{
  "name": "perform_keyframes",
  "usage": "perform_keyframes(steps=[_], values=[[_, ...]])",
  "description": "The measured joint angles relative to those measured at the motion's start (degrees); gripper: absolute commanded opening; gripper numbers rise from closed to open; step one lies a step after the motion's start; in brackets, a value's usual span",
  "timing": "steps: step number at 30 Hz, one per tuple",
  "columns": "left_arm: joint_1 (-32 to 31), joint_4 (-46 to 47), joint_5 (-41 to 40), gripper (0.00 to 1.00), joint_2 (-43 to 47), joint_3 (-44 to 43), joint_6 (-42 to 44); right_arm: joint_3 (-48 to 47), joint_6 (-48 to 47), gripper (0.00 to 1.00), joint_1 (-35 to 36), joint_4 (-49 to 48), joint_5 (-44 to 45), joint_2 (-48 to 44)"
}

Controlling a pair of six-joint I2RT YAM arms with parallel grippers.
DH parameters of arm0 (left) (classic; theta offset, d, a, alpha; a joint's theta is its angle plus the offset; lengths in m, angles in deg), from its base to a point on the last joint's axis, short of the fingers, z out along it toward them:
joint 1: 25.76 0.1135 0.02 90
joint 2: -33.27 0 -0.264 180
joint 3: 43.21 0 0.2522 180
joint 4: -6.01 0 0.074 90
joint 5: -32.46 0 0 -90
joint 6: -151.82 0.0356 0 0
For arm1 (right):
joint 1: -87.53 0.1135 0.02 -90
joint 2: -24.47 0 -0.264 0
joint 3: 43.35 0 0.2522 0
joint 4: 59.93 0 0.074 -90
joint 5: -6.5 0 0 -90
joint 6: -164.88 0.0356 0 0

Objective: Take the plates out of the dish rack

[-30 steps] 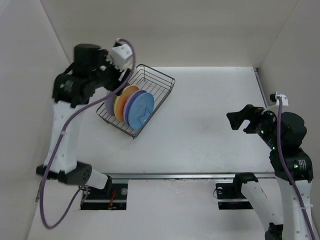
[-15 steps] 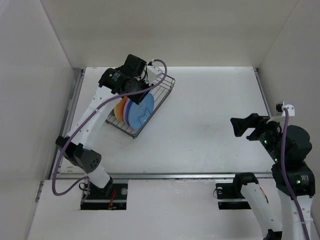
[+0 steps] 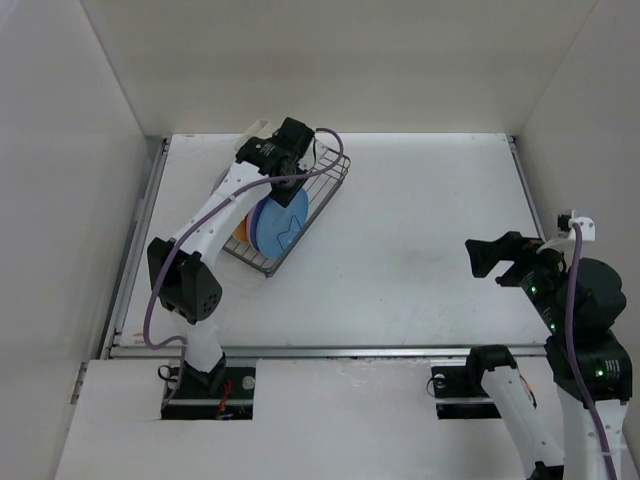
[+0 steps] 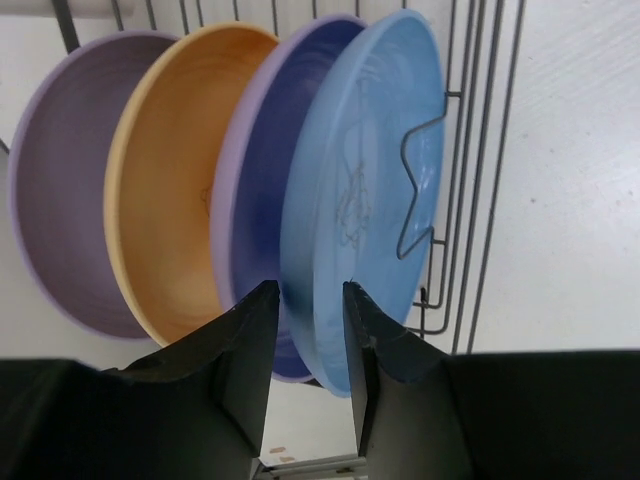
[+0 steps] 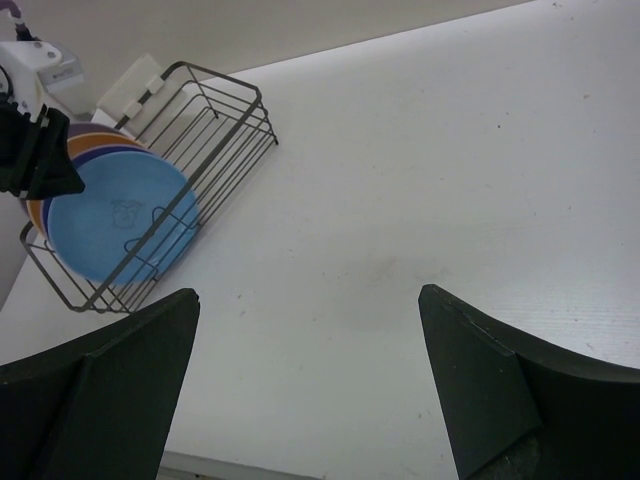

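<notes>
The dish rack (image 3: 335, 165) sits at the back left of the table and holds several plates on edge. In the left wrist view (image 4: 480, 150) they stand in a row: purple (image 4: 65, 170), tan (image 4: 165, 170), lavender (image 4: 250, 180) and blue plate (image 4: 370, 170). My left gripper (image 4: 308, 290) reaches down into the rack (image 3: 282, 185). Its jaws stand a narrow way apart, one finger on each side of the blue plate's upper rim. The blue plate (image 3: 287, 222) still stands in the rack. My right gripper (image 3: 487, 258) is wide open and empty, hovering at the right (image 5: 305, 295).
A cream plastic piece (image 5: 130, 90) sits at the rack's far corner (image 5: 230, 110). White walls close in the table on the left, back and right. A metal rail (image 3: 330, 350) runs along the near edge.
My left arm has swung from above and left of the rack down into it, bringing its fingers around the blue plate's rim. My right gripper has drifted slightly right and nearer.
</notes>
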State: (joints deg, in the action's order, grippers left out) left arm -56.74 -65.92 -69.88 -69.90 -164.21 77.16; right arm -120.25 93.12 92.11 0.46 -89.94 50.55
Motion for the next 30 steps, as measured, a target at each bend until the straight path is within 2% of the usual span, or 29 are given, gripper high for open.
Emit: perform_keyframes(steps=[5,7,10,18,25,30], values=[[0.0,2.8,-3.4,0.27,-0.2,3.1,-0.4,0.0,0.0,0.96,0.0,1.0,0.3,-0.5],[0.0,3.2,-4.2,0.20,-0.2,4.3,-0.4,0.0,0.0,0.96,0.0,1.2,0.5,-0.8],[0.0,3.3,-5.0,0.00,-0.2,4.5,-0.5,0.0,0.0,0.96,0.0,1.4,0.6,-1.0],[0.3,2.2,-7.8,0.00,-0.1,3.0,-0.6,-2.0,0.0,0.96,0.0,2.5,0.6,-1.0],[0.6,-2.5,-8.7,0.00,1.7,-11.3,-0.2,-3.9,0.0,0.96,0.0,2.8,0.6,-1.0],[0.1,-3.0,-4.5,0.00,7.0,-17.8,0.0,-4.4,0.2,0.96,0.0,2.8,0.6,-1.0]])
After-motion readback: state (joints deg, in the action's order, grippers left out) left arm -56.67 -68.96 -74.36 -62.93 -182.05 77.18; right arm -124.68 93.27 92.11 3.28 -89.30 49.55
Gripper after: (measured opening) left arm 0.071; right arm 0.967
